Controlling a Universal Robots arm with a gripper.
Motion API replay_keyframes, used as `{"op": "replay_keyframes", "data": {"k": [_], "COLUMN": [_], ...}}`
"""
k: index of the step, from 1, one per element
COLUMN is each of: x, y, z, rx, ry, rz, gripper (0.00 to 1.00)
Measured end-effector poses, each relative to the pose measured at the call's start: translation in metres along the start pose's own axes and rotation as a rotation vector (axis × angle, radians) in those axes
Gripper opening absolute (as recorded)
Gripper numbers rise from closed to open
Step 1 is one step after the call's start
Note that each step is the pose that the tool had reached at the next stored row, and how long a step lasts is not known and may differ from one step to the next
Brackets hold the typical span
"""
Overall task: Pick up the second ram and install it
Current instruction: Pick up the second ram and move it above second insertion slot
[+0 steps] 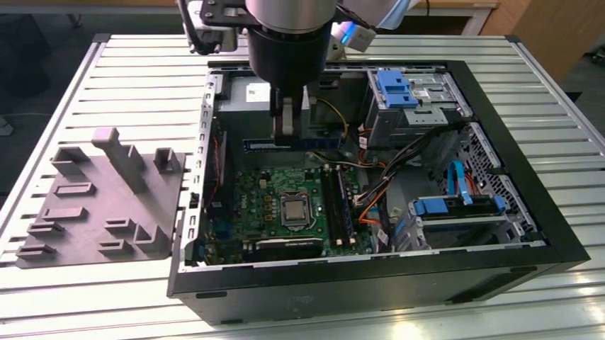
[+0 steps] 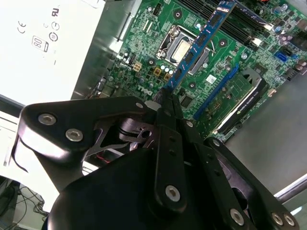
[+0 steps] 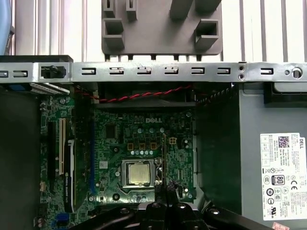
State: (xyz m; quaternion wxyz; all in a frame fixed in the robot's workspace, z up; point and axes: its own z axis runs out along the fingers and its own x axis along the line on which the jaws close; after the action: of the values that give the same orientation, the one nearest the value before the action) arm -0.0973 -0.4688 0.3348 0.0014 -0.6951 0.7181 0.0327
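Case [image 1: 378, 273] was lying on its side with the panel off, sitting on a slatted table [image 1: 113, 85], and it was pretty packed. It held a green motherboard [image 1: 255, 195] with the CPU [image 1: 295, 210] in its socket, long black memory slots [image 1: 338, 205] just to the exterior view's right of the CPU, and a power supply [image 1: 248, 91] up in the far corner. Two blue drive caddies [image 1: 395, 88] sat along the exterior view's right side, with a tangle of coloured cables [image 1: 373, 191] running between them and the board. Outside the case, off to the exterior view's left, a gray fixture [image 1: 104, 198] with upright posts and pockets sat on the table. The gripper [image 1: 292, 133] came straight down into the case with its fingers [image 2: 169, 143] pinched together on the middle of the second ram [image 1: 269, 146]. The stick poked out sideways from between them. In the exterior view it hung level over the far edge of the motherboard, near the power supply and well apart from the memory slots. In the second wrist view the second ram [image 2: 199, 43] ran out from the fingertips and crossed in front of the CPU socket, and it looked held up off the board, not seated in anything.
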Motion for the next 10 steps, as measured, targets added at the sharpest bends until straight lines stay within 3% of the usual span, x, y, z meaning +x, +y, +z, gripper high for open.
{"op": "replay_keyframes", "data": {"k": [10], "x": [0.0001], "y": [-0.0001], "z": [0.0033], "rx": [-0.0001], "ry": [-0.0004], "rz": [0.000], "gripper": [0.12]}}
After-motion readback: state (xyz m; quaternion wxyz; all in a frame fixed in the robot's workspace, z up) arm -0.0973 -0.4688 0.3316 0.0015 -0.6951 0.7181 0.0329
